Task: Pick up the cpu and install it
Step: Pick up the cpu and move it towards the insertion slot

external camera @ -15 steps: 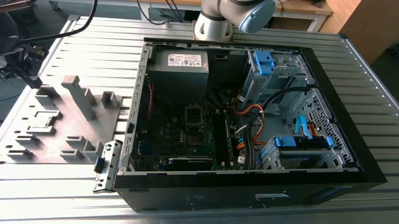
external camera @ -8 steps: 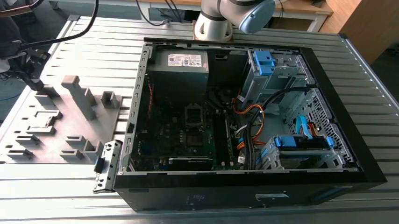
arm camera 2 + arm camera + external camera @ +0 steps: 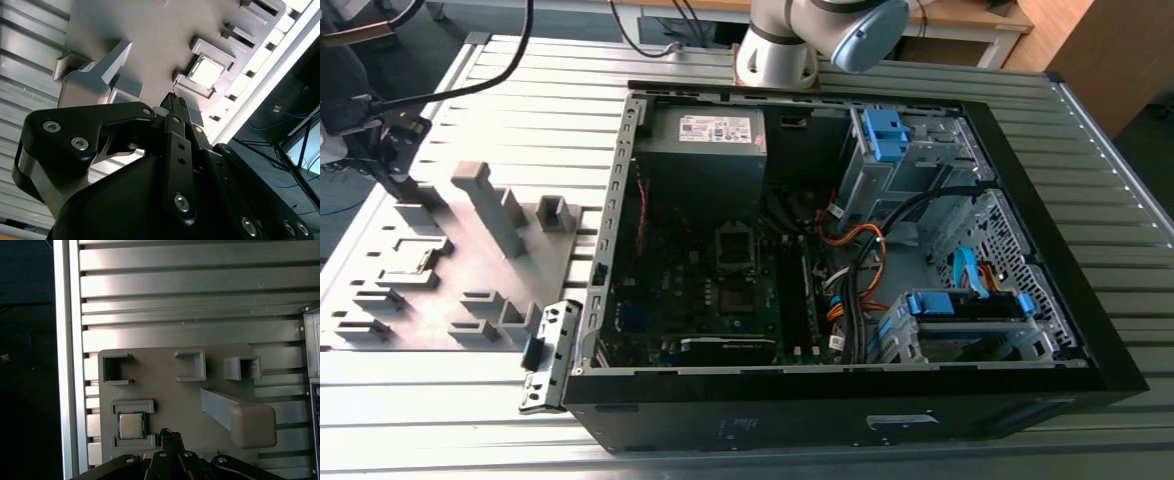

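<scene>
Cpu is seen w/ silver-grey top, green rim, in matt grey tray. Beside tray: ribbed silver table, black pc case w/ blue clips, orange cables.

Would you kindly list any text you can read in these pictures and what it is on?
No text can be read.
White label on the grey metal box: print too small to read.
cpu top: any marking too faint to read.

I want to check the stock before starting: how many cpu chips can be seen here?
1. The cpu lies in a square pocket of the grey fixture plate, near the tool. Whether the case holds another, I cannot tell.
</scene>
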Robot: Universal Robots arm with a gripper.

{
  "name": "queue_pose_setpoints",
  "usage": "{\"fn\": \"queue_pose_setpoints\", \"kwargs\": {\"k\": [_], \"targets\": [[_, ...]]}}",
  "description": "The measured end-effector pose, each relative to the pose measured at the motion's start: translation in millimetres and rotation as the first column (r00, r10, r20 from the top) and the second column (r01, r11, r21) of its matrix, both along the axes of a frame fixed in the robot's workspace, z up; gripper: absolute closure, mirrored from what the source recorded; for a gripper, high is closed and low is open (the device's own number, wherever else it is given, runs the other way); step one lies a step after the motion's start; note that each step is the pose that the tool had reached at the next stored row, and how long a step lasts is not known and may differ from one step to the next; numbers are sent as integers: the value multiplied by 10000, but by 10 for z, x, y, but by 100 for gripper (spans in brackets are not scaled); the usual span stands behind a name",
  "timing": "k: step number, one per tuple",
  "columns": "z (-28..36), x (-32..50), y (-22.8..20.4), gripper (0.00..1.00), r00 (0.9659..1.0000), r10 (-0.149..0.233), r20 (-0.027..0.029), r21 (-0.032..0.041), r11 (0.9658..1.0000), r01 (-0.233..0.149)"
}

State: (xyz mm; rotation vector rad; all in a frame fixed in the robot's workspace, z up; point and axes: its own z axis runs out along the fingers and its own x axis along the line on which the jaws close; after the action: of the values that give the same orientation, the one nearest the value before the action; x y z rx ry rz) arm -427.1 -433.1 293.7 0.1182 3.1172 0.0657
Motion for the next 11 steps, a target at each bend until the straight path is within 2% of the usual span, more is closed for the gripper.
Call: {"fn": "queue_pose_setpoints", "kwargs": {"k": [2, 7, 9, 11], "targets": [[19, 0, 0, 89, 10000, 0, 3, 2, 10000, 0], [21, 0, 0, 89, 10000, -1, 1, 2, 10000, 1], [21, 0, 0, 89, 10000, -1, -32, 2, 10000, 1], [21, 0, 0, 89, 10000, -1, -36, 1, 10000, 1]]}}
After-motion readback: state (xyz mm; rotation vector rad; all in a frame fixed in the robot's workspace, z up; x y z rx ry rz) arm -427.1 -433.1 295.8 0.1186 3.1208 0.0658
